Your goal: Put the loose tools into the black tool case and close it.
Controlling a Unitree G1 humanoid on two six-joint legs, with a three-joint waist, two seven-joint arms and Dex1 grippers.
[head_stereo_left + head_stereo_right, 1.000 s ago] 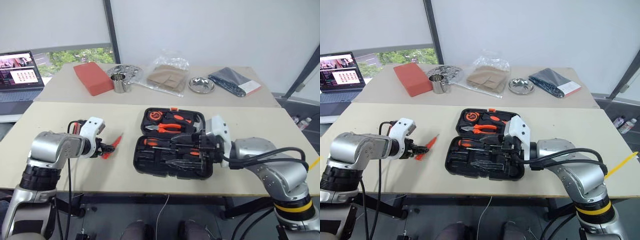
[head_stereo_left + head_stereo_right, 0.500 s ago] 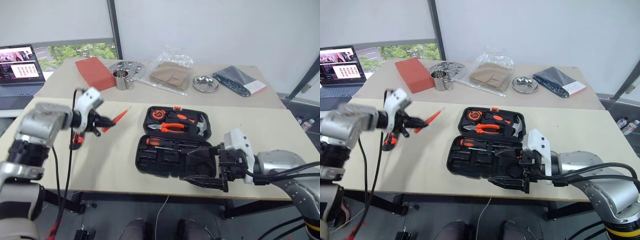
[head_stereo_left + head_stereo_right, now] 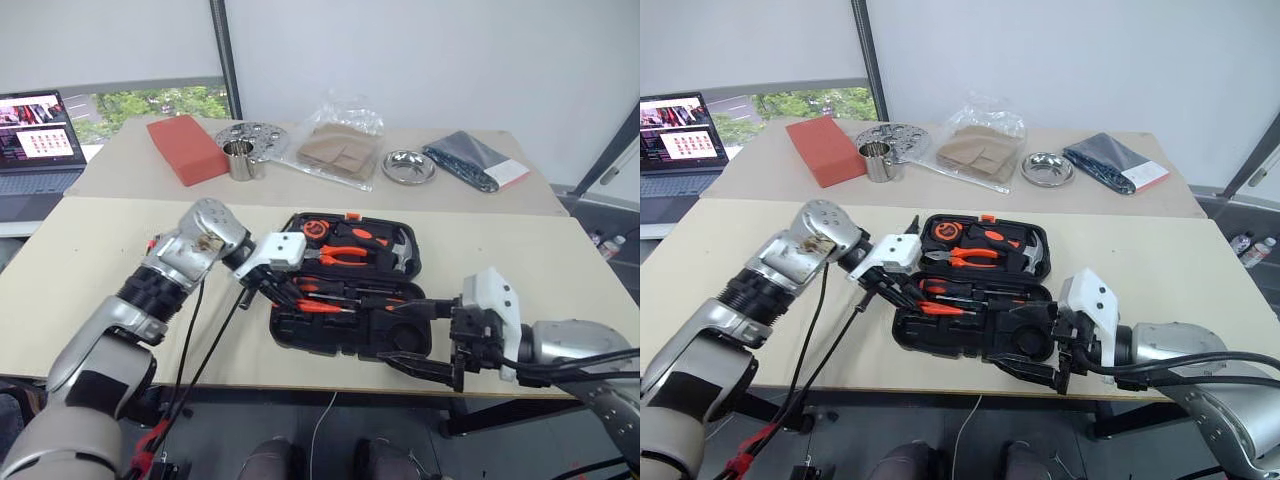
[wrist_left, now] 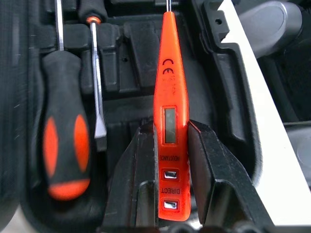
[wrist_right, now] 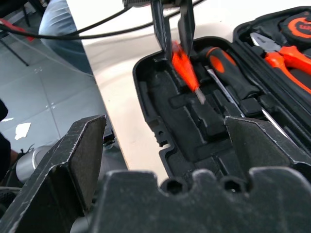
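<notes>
The black tool case [image 3: 330, 332] lies open in the middle of the near table. My left gripper [image 3: 282, 289] is shut on the slim orange tester screwdriver [image 4: 170, 97]. It holds the tester just over the case's near half, tip pointing into the recesses. An orange-black screwdriver [image 4: 65, 160] lies in a slot beside the tester, and a second steel shaft [image 4: 97, 97] lies next to it. My right gripper [image 3: 428, 340] hangs open at the case's front right corner with nothing between its fingers [image 5: 82, 155].
Orange pliers [image 3: 345, 255], a tape measure [image 3: 315, 229] and a hammer [image 3: 396, 258] sit in the lid half. The back table holds a red block [image 3: 187, 148], metal cup [image 3: 240, 160], steel bowl [image 3: 410, 167], dark blue packet [image 3: 468, 160] and clear bag [image 3: 338, 148]. A laptop [image 3: 38, 130] stands far left.
My left gripper swung right from the table's left side to above the case, wrist rolling, still gripping the tester. The right gripper drew back from over the case to its front right corner.
</notes>
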